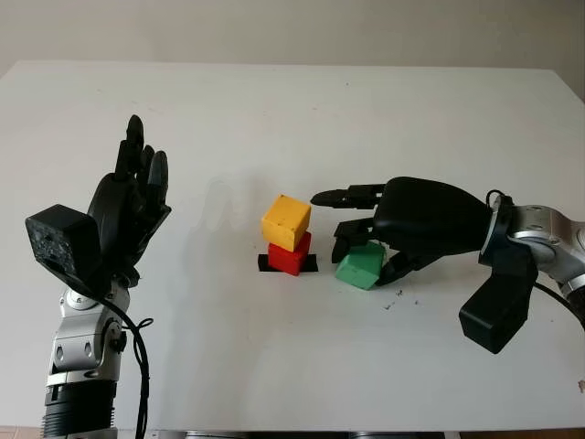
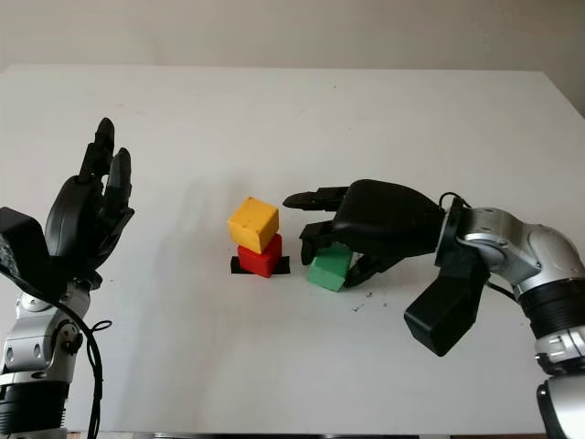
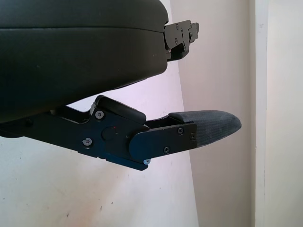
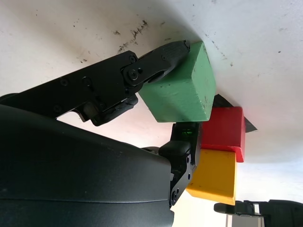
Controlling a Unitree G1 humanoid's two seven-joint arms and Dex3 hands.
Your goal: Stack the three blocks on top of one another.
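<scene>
three blocks are counted on the desk (image 1: 439,110): yellow block (image 1: 285,221) stacked on red block (image 1: 290,257), green block (image 1: 360,265) beside them, pinched between the right hand (image 1: 370,240) fingers (image 4: 161,59). the left hand (image 1: 128,206) is held raised, open.

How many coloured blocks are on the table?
3. The yellow block sits on the red block at the table's middle; the green block is beside them, gripped by the right hand. The left hand, open, is raised.

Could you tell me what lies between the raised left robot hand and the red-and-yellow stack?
Only bare white table lies between the left robot hand and the stack, in the left eye view.
</scene>
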